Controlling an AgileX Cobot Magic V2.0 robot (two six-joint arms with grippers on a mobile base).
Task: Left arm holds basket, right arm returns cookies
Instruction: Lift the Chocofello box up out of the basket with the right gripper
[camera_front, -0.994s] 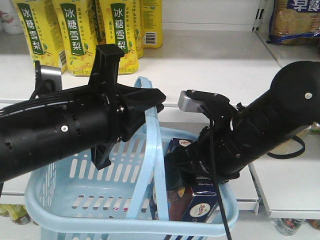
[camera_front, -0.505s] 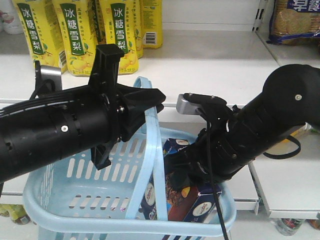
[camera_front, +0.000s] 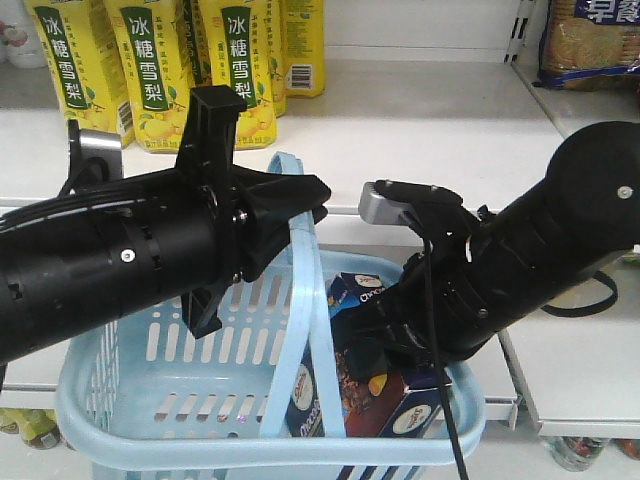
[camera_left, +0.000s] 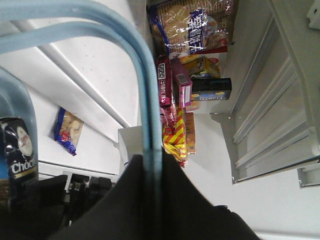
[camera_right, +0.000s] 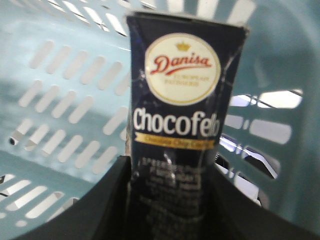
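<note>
The cookies (camera_front: 375, 370) are sitting inside the basket (camera_front: 150, 350), toward its right end, standing tilted against the far wall. The box is dark navy cardboard, creased along its top edge, picturing a chocolate-chip cookie on its broad face. In the right wrist view the narrow face (camera_right: 182, 125) is showing a round cream logo reading "Danisa" in red script under a small gold crown, then white lettering "Chocofelo" or close to it, a thin gold band with small print too blurred to read, and pale fine text below.

The right gripper (camera_right: 170, 200) is clamping the box's lower part between its two black fingers, one on each side. The left gripper (camera_front: 290, 205) is pinching the basket's arched handle (camera_front: 305, 300) at its top; in the left wrist view the blue strip (camera_left: 150, 125) is running straight into the closed black wedge.

On the shelf (camera_front: 430, 130) behind, yellow drink cartons (camera_front: 150, 70) are standing along the back left, printed with white Chinese characters on green panels. A clear packet of pale biscuits (camera_front: 590, 40) is lying at the back right corner.
</note>
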